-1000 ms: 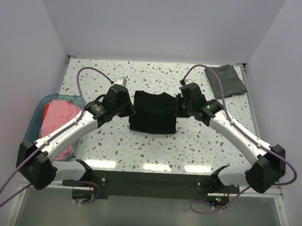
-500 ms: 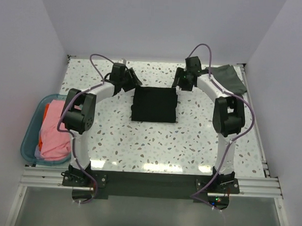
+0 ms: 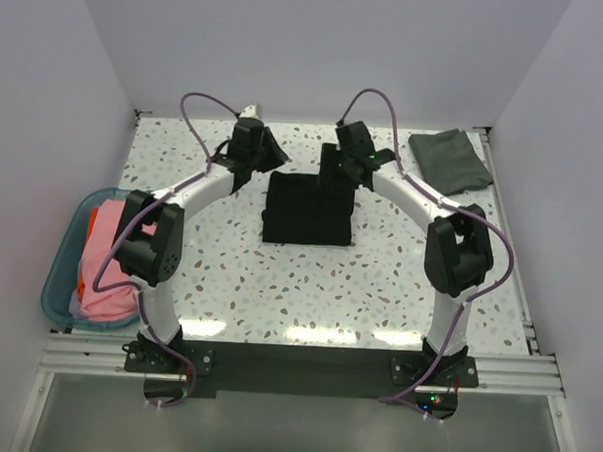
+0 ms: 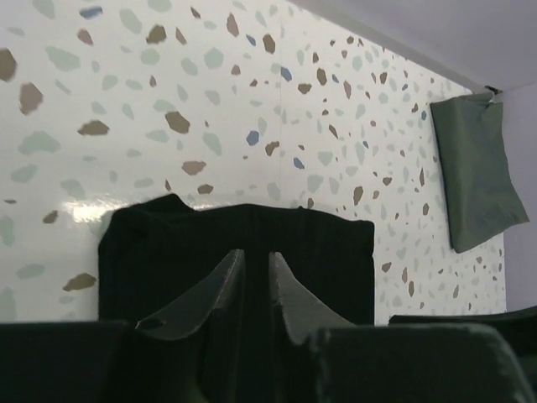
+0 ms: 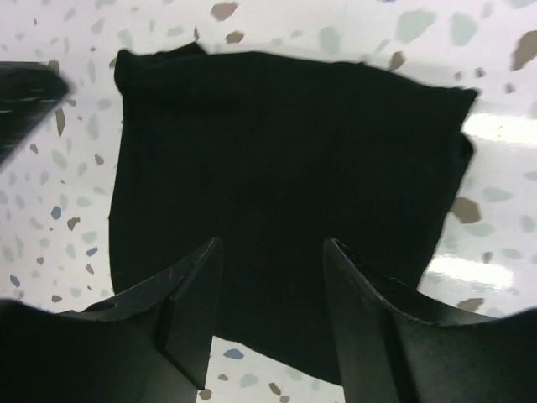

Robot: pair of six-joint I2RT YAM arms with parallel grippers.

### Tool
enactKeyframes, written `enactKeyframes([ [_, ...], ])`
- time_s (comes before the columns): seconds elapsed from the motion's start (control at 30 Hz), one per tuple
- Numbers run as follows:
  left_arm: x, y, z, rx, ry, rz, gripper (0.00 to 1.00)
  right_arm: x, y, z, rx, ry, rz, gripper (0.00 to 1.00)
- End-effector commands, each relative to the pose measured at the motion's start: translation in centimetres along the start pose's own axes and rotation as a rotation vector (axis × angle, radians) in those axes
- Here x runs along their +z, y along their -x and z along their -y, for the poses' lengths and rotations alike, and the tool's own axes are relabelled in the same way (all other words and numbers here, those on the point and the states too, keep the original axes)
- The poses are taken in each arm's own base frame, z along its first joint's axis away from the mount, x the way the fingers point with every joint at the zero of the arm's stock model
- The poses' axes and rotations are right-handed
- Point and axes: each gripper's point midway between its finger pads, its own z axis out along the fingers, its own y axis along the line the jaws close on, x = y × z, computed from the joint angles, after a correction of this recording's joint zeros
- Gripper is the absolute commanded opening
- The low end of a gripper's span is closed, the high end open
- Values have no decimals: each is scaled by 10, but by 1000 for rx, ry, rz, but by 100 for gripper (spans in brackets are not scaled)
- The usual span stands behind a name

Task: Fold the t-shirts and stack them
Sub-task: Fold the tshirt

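**Black t-shirt (image 3: 305, 208):** It is found at mid-table, folded into a compact rectangle and lying flat, untouched by either arm.

**Left gripper (image 4: 256, 273):** It is held just off the garment's far left corner. The jaws are all but closed, with only a thin gap between them, and nothing is gripped.

**Right gripper (image 5: 273, 248):** It is poised over the far right edge. The jaws are spread wide and empty, a stance judged suited to a fresh grasp.

**Grey-green t-shirt (image 3: 449, 160):** It is laid folded at the far right corner, which is judged to be the stacking place. The fold is judged complete and the transfer outstanding.

**Pink and orange-red t-shirts (image 3: 109, 268):** They are noted heaped in the teal tub (image 3: 62, 261) at left, not yet folded.
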Motion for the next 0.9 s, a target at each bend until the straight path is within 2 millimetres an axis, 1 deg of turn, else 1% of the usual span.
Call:
enactKeyframes([
  [0.0, 21, -26, -15, -1, 86, -47, 20, 21, -12, 2, 1, -32, -17, 54],
  [0.03, 26, -29, -17, -2, 85, -49, 20, 25, -19, 3, 2, -30, -36, 49],
  [0.07, 32, -32, -19, 0, 86, -53, 20, 36, -30, 8, 7, -39, -57, 48],
  [0.13, 41, -28, -18, 15, 71, -22, 19, 46, -41, 15, 14, -48, -77, 45],
  [0.17, 48, -27, -22, 17, 81, -4, 19, 50, -49, 20, 19, -59, -92, 43],
  [0.2, 53, -26, -28, 18, 94, 1, 19, 56, -56, 25, 29, -61, -116, 42],
  [0.23, 58, -23, -37, 8, 118, 8, 19, 59, -61, 28, 40, -60, -130, 37],
  [0.27, 69, -28, -48, -2, 143, -4, 19, 62, -70, 34, 50, -60, -148, 34],
  [0.3, 74, -29, -53, -22, 145, -14, 19, 64, -72, 41, 67, -63, -157, 31],
  [0.33, 83, -31, -61, -37, 155, -23, 19, 64, -73, 45, 78, -67, -155, 27],
  [0.37, 86, -33, -66, -45, 171, -34, 19, 64, -85, 48, 81, -57, -183, 25],
  [0.43, 90, -37, -73, -53, 191, -48, 19, 59, -86, 53, 89, -57, -179, 23],
  [0.47, 91, -40, -79, -52, 219, -60, 19, 58, -93, 58, 93, -61, -191, 23],
  [0.5, 92, -41, -81, -54, 229, -64, 19, 57, -93, 62, 105, -55, -192, 23],
  [0.57, 93, -42, -79, -56, 220, -70, 19, 53, -95, 59, 124, -14, -197, 25],
  [0.63, 93, -40, -79, -56, 218, -73, 20, 49, -88, 57, 133, 19, -189, 27],
  [0.7, 91, -31, -65, -34, 170, -67, 24, 42, -80, 49, 133, 58, -179, 31],
  [0.73, 86, -18, -54, -24, 147, -44, 25, 35, -68, 44, 127, 78, -156, 35],
  [0.8, 78, -4, -40, 18, 106, -27, 30, 27, -57, 38, 131, 117, -142, 39],
  [0.83, 70, 13, -25, 32, 78, 5, 31, 23, -50, 38, 129, 124, -129, 45],
  [0.87, 64, 19, -22, 43, 84, 8, 32, 14, -37, 39, 135, 131, -104, 49],
])
